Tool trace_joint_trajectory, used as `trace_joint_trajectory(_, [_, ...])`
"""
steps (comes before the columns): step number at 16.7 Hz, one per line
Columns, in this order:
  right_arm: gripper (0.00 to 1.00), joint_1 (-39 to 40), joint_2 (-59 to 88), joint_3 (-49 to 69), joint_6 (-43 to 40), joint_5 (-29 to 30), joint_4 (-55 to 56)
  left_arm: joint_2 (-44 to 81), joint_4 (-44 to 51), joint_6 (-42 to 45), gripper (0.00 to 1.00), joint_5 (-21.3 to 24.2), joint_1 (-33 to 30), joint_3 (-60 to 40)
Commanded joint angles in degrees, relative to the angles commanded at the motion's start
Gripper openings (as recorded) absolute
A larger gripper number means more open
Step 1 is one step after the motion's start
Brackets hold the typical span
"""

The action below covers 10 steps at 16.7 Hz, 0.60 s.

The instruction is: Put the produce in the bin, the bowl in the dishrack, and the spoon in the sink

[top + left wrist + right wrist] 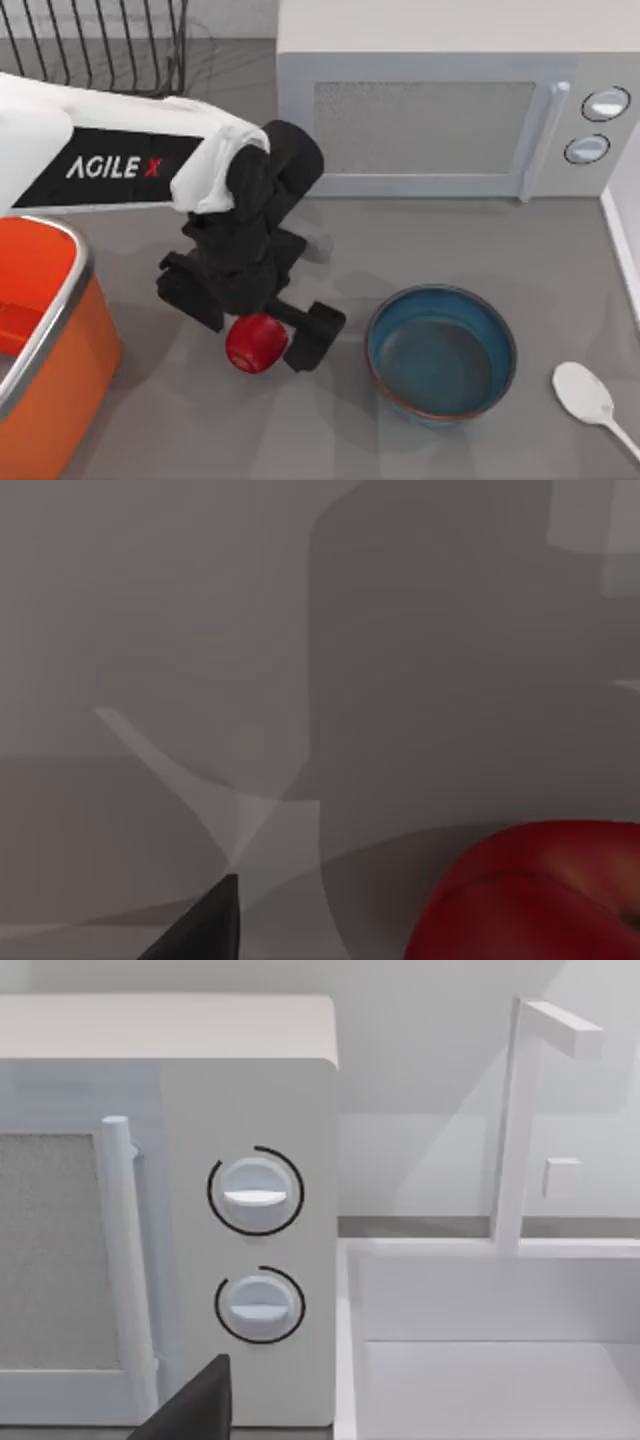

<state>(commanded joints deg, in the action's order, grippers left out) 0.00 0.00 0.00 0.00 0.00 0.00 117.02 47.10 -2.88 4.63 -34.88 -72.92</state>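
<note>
The orange bin [40, 340] stands at the counter's [480, 240] left edge, and nothing can be seen lying in the part of its inside that is in view. The blue bowl [441, 354] sits upright on the counter and holds nothing. The black wire dishrack [100, 45] at the far left corner has no dish among its bars, and the white sink [500, 1360] beside the microwave [440, 110] is bare. The left gripper [262, 335] hangs low over the counter between bin and bowl, its jaws spread apart with the red apple [256, 343] between them; whether they touch the fruit cannot be told. From the jaws, the bowl lies just to the right and the bin to the left. The white spoon [592, 400] rests on the counter beyond the bowl, well apart from the jaws. The right arm's wrist camera faces the microwave's two dials, with one dark finger [195, 1405] of the right gripper at the edge.
</note>
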Motion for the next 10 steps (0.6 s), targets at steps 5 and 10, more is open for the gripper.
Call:
trace_joint_trajectory(5, [1.00, 0.0, 0.0, 0.0, 0.0, 0.0, 0.0, 0.0, 0.0, 0.0, 0.77, 0.0, 0.0, 0.0])
trace_joint_trajectory(10, [1.00, 0.0, 0.0, 0.0, 0.0, 0.0, 0.0, 0.0, 0.0, 0.0, 0.40, 0.0, 0.0, 0.0])
